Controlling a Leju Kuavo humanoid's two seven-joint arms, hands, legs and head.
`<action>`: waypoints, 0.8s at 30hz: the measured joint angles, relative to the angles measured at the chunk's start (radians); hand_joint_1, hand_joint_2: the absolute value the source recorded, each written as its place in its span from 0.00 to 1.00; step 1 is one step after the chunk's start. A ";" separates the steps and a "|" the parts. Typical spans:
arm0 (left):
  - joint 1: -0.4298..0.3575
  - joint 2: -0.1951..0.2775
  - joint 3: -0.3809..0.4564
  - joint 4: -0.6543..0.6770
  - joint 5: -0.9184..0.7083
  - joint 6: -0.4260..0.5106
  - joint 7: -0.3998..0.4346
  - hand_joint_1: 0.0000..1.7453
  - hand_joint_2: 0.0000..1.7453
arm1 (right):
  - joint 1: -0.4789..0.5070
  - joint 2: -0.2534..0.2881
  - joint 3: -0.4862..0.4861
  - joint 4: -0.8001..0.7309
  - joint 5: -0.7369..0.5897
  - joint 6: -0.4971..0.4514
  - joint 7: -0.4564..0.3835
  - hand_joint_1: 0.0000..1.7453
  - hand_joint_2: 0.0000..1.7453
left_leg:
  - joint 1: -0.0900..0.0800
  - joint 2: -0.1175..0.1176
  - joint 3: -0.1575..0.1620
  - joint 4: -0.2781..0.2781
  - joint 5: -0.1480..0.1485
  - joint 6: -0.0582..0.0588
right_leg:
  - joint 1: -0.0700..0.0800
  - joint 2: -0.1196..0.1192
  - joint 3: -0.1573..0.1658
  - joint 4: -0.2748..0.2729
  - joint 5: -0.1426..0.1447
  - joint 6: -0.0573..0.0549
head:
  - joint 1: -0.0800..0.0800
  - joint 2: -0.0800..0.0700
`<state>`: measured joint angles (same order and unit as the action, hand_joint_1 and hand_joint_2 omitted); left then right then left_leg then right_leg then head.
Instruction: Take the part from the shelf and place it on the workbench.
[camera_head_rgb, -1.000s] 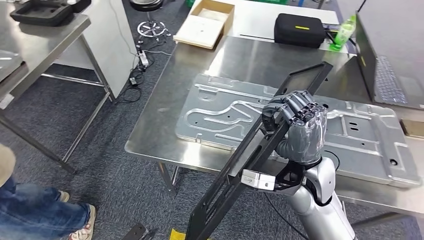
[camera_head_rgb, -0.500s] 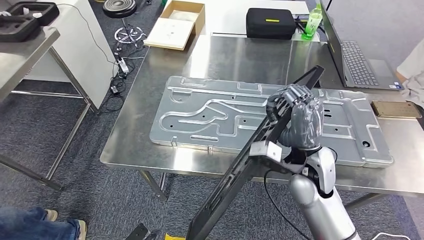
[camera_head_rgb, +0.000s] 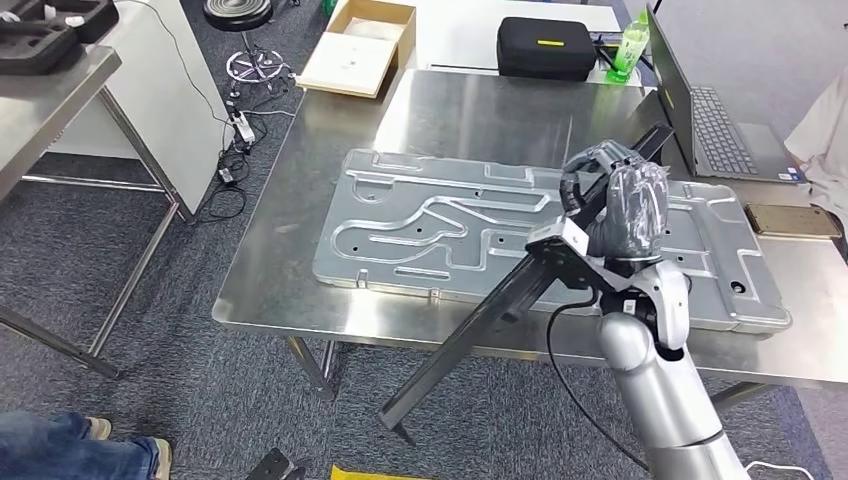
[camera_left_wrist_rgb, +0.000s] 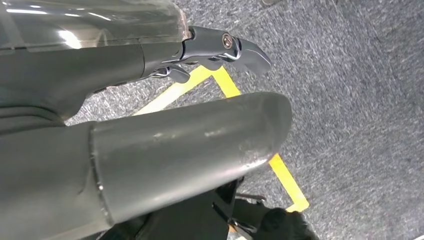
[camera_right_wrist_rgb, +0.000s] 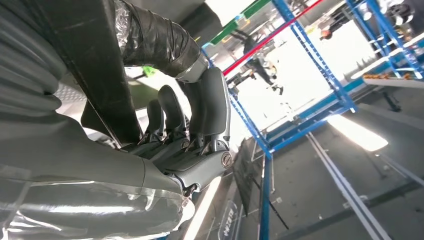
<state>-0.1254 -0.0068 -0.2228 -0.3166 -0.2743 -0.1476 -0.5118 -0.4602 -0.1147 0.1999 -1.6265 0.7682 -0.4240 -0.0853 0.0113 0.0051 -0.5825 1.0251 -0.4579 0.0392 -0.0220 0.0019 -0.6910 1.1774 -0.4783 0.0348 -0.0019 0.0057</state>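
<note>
My right hand (camera_head_rgb: 615, 205) grips a long black part (camera_head_rgb: 500, 310) near its upper end. The part slants from above the workbench (camera_head_rgb: 300, 200) down past the table's front edge, with its lower end hanging over the carpet. A large silver pressed panel (camera_head_rgb: 430, 220) lies on the workbench under the hand. In the right wrist view the fingers (camera_right_wrist_rgb: 175, 135) wrap around the black part (camera_right_wrist_rgb: 95, 75). My left hand (camera_left_wrist_rgb: 150, 150) hangs over the grey carpet with its fingers apart and nothing in it.
A laptop (camera_head_rgb: 715, 125), a black case (camera_head_rgb: 545, 47) and a green bottle (camera_head_rgb: 628, 45) stand at the bench's far side. A brown flat object (camera_head_rgb: 795, 220) lies at its right. A cardboard box (camera_head_rgb: 360, 45) sits behind. A person's shoe (camera_head_rgb: 90, 430) shows bottom left, a sleeve (camera_head_rgb: 825, 140) at right.
The view has shifted sideways. My right hand has carried the black part further over the bench, and the part's lower end has risen off the picture's bottom edge.
</note>
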 joint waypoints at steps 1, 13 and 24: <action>0.000 0.000 0.000 0.000 -0.001 0.002 0.000 0.00 0.00 | -0.011 -0.004 -0.006 0.007 0.000 0.004 0.002 1.00 1.00 | -0.001 0.000 0.000 0.000 -0.001 -0.004 | 0.001 -0.001 0.031 -0.063 0.023 0.000 | 0.000 0.000; 0.010 0.003 0.000 0.003 0.014 -0.042 -0.007 0.00 0.00 | -0.084 -0.035 -0.036 0.097 -0.014 0.053 0.020 1.00 1.00 | 0.001 -0.001 -0.137 0.273 -0.118 -0.038 | 0.016 0.001 0.065 -0.144 0.042 -0.052 | -0.001 0.000; 0.015 0.011 0.000 0.005 0.027 -0.049 -0.018 0.00 0.00 | -0.136 -0.086 -0.085 0.202 -0.037 0.061 0.045 1.00 1.00 | -0.001 -0.002 -0.014 -0.007 0.017 0.003 | 0.017 0.003 0.032 -0.070 -0.004 -0.015 | 0.000 0.000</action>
<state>-0.1107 0.0038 -0.2232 -0.3117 -0.2476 -0.1967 -0.5297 -0.5962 -0.2005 0.1145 -1.4241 0.7311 -0.3631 -0.0404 0.0099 0.0030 -0.5964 1.0178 -0.4413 0.0419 -0.0053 0.0046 -0.6593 1.1077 -0.4827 0.0202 -0.0024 0.0057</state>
